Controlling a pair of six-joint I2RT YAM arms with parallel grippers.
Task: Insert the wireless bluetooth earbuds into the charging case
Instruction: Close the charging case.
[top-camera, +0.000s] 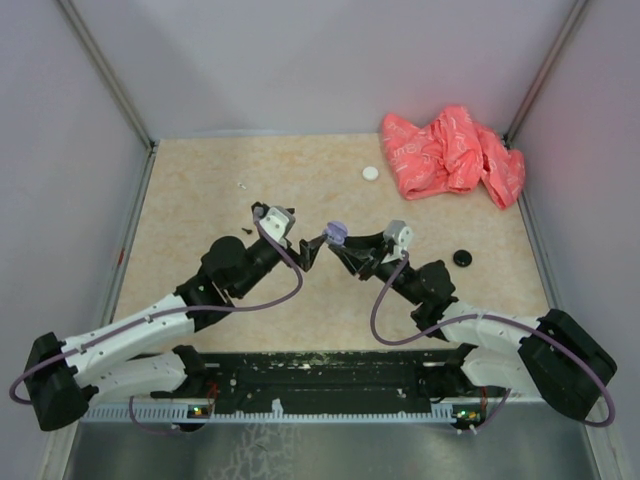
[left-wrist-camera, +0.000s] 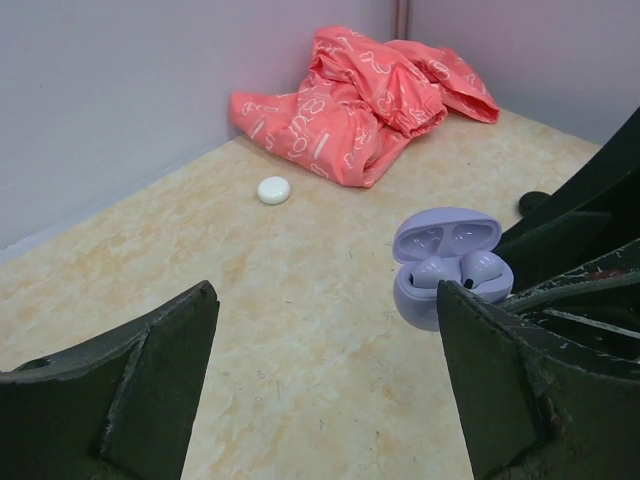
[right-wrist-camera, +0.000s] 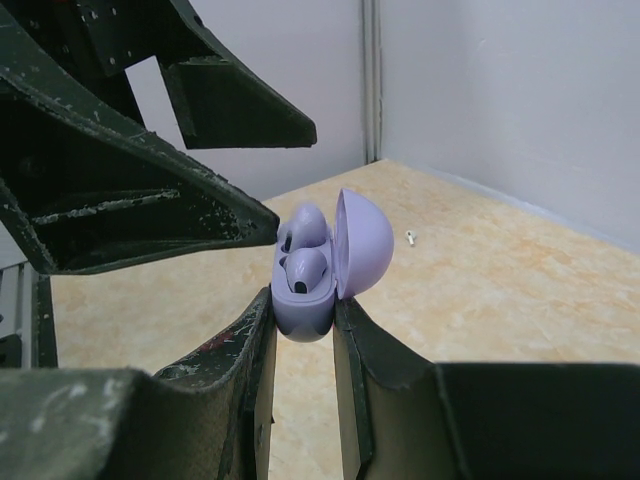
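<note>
Over the desk (top-camera: 200, 190), the left fingers (left-wrist-camera: 150, 370) gape beside the right fingers (right-wrist-camera: 372, 365), clamped on the open lavender charging case (right-wrist-camera: 305, 318) seating two pale purple earbuds (right-wrist-camera: 305, 270), while the right wrist view, unlike the left, catches a tiny white piece (right-wrist-camera: 410, 237).

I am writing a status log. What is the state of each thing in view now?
Purple case: lid open, clamped in right gripper.
Purple earbuds: both seated in it.
Left gripper: open, beside the case.
White case: shut.
Black case: looks shut.
Pink bag: crumpled.
</note>
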